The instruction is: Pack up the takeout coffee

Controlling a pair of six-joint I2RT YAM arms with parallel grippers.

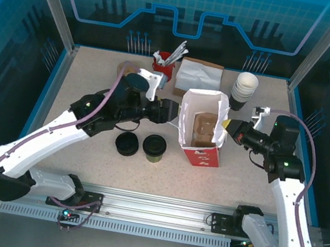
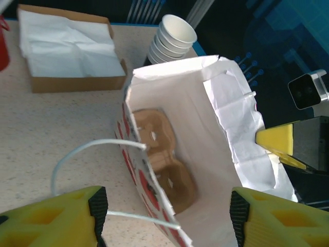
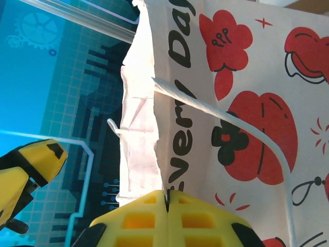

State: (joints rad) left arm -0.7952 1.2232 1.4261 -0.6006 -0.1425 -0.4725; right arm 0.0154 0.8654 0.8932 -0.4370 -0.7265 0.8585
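Though the black lid hides most of its olive wall from above, the takeout coffee [image 1: 154, 148] stands upright on the speckled table [image 1: 85, 69], long axis vertical, between a black lid stack [image 1: 126, 144] and the paper bag [image 1: 200, 156]. From the left wrist we see the left gripper [image 2: 164, 218], yellow fingers spread wide and cut off below. Beyond them a brown pulp carrier [image 2: 167, 164] lies inside the bag. From the right wrist, the right gripper [image 3: 167, 218] pinches the bag's crinkled white rim, pads pressed together.

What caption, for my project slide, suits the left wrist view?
Open left gripper at the mouth of a paper bag holding a cardboard cup carrier; right gripper pinches its far rim.
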